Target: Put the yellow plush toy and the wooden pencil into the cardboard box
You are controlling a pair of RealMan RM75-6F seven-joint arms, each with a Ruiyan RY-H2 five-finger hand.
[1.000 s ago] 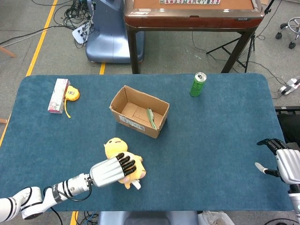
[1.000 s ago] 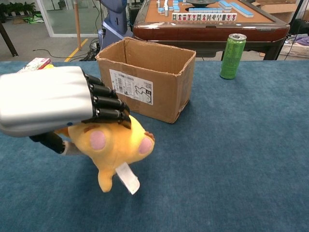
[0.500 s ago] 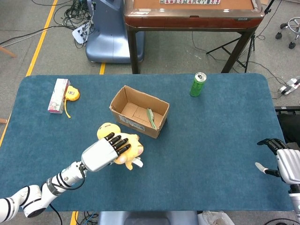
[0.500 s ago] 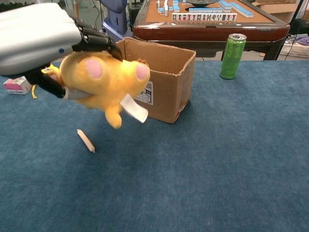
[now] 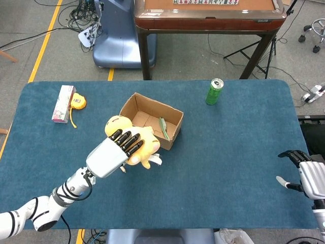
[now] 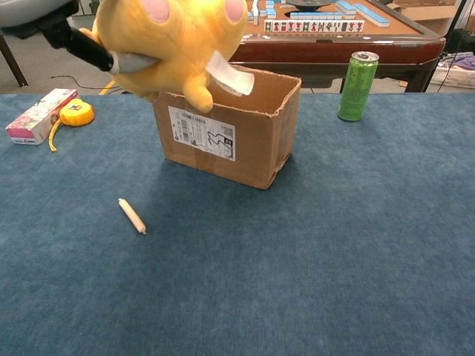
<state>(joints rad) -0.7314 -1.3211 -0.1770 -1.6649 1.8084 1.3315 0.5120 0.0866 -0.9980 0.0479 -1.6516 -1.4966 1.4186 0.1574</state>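
My left hand [image 5: 114,150] grips the yellow plush toy [image 5: 134,142] and holds it in the air near the front of the open cardboard box [image 5: 152,122]. In the chest view the plush toy [image 6: 174,41] hangs at the top, in front of the box [image 6: 230,126], its white tag dangling; only a dark part of the left hand [image 6: 70,41] shows there. The wooden pencil [image 6: 132,216] lies on the blue cloth in front of the box, to its left. My right hand [image 5: 304,175] rests open at the table's right edge.
A green can [image 5: 215,91] stands behind and right of the box. A pink packet [image 5: 63,104] and a yellow tape measure [image 5: 77,101] lie at the far left. Something green [image 5: 163,128] leans inside the box. A brown table [image 5: 208,15] stands beyond the cloth.
My left hand has lifted the plush toy off the cloth and carried it up and toward the box. The pencil it covered now lies exposed. The right hand has not moved.
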